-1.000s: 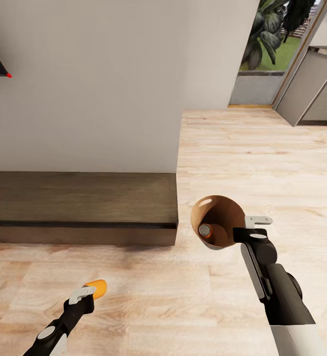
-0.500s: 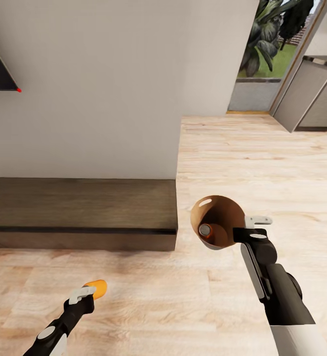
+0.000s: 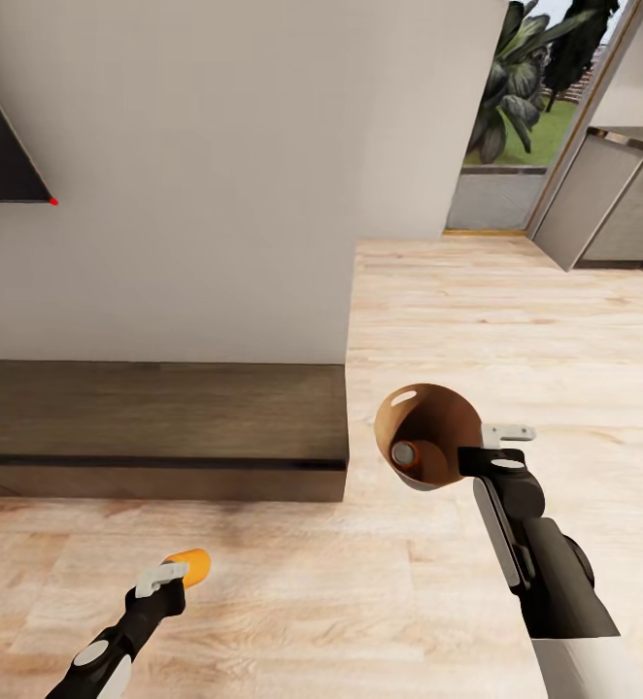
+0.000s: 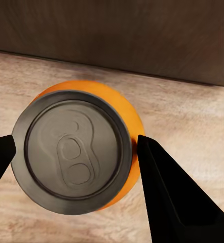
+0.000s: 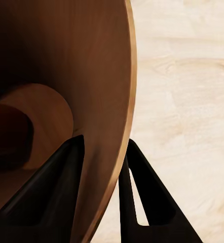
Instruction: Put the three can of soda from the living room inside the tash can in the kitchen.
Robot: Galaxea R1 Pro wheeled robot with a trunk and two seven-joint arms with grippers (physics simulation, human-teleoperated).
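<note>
Biggest worry here is the bin (image 3: 428, 432). The right tool (image 3: 501, 449) has it pinched by the rim only, one finger inside the wall and one outside, so the whole thing hangs off a thin edge and sits tipped with its mouth facing up toward the head camera. There's already one soda can (image 3: 405, 453) lying in the bottom of it. If the base rolls or turns sharply on the way to the kitchen, I'd guess the bin could swing in that grip and either slip free or tip far enough to spill the can back out onto the floor (image 3: 516, 320).

Second risk is the left side. The left tool (image 3: 171, 573) is clamped on another orange can (image 4: 79, 152), fingers pressed against opposite sides of the body just below the top. It looks centred in the wrist view, but I can't really tell how deep the fingers reach down the can, so a shallow grip could let it slide out on a bump.

Also, the low dark wooden ledge (image 3: 156, 417) under the white wall (image 3: 195, 175) is right in front of the left arm, so a careless turn could clip the can against it.

As for positions: the held can and the bin are well apart, one on each arm, both hanging above the wood floor. The doorway with plants (image 3: 516, 87) is ahead on the right.
</note>
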